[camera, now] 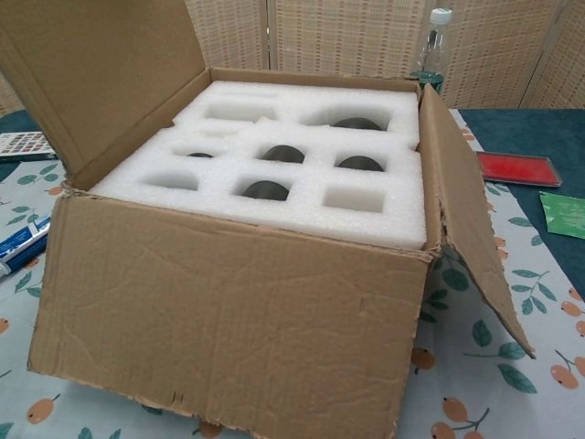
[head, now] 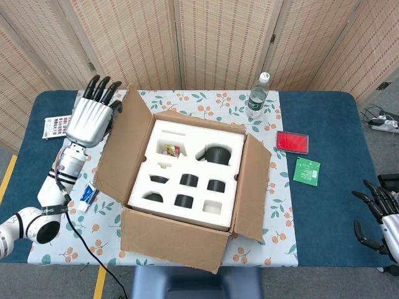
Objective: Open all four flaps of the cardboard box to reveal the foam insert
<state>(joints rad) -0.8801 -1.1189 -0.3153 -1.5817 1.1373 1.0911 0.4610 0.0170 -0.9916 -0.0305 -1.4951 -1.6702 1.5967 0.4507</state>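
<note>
The cardboard box (head: pixel 181 243) (camera: pixel 228 320) sits mid-table with its top open and the white foam insert (head: pixel 190 171) (camera: pixel 292 165) showing its cut-out pockets. The left flap (head: pixel 121 149) (camera: pixel 91 82) leans outward to the left. The right flap (head: pixel 252 187) (camera: pixel 466 210) hangs out to the right, and the front flap (head: pixel 174 246) hangs down. My left hand (head: pixel 90 118) is flat with fingers straight, just left of the left flap's outer face. My right hand (head: pixel 383 218) rests off the table's right edge, fingers apart, holding nothing.
A water bottle (head: pixel 257 96) (camera: pixel 431 46) stands behind the box. A red case (head: pixel 292 141) (camera: pixel 515 169) and green card (head: pixel 307 171) lie to the right. A toothpaste tube (head: pixel 88 196) (camera: pixel 20 245) and a printed card (head: pixel 55 126) lie to the left.
</note>
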